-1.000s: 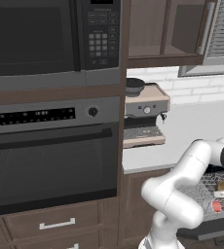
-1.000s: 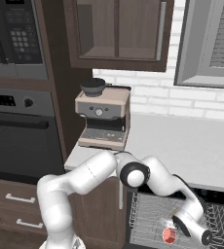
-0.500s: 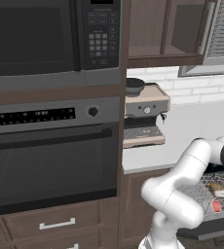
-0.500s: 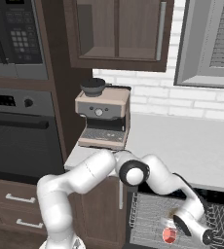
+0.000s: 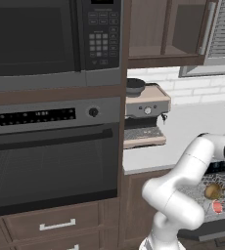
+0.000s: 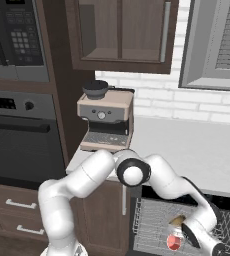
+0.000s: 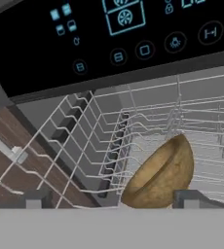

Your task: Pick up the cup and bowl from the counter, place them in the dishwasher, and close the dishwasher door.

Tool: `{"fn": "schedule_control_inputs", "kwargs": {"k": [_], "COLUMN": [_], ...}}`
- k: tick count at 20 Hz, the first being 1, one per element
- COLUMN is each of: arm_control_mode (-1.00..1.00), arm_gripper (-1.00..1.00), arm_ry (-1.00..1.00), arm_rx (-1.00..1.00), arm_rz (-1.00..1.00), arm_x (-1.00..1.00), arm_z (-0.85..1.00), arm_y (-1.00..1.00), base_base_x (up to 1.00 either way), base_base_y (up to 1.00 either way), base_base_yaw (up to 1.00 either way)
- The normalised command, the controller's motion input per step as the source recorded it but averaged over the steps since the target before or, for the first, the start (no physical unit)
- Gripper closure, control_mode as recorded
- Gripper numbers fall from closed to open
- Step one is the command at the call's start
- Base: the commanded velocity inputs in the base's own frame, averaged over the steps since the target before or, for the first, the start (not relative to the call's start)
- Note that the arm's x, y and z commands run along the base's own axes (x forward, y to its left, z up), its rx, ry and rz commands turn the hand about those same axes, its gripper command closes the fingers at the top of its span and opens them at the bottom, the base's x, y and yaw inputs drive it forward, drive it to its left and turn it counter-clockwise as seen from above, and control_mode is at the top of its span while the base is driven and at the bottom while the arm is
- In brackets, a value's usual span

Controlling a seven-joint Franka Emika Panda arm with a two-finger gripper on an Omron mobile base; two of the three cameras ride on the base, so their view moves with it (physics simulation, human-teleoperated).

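Hand view: tan, wood-grained bowl (image 7: 160,175) lies tilted between the spread-apart end effector (image 7: 115,198) tips.

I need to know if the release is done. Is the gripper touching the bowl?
Cannot tell. In the hand view the bowl lies in the rack between the gripper's spread fingertips, its lower edge running close to one.

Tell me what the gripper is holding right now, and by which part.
Nothing is held. The gripper stands open over the dishwasher rack, its fingertips wide apart, and the bowl lies tilted in the rack between them, released.
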Motion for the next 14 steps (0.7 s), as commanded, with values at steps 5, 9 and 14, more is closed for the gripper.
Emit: {"fn": "schedule_control_inputs", "kwargs": {"k": [5, 9, 14], "arm_control_mode": [-1.00, -1.00, -1.00], "arm_gripper": [-1.00, -1.00, -1.00], "arm_ry": [-0.06, -0.16, -0.09], "arm_rx": [0.07, 0.15, 0.09], "arm_rz": [-0.01, -0.01, 0.00], "arm_x": [-0.01, 0.00, 0.00], "arm_z": [0.10, 0.23, 0.15], "arm_y": [-0.06, -0.11, -0.03], "base_base_x": [0.00, 0.00, 0.00], "base_base_y": [0.00, 0.00, 0.00], "base_base_yaw": [0.00, 0.00, 0.00]}}
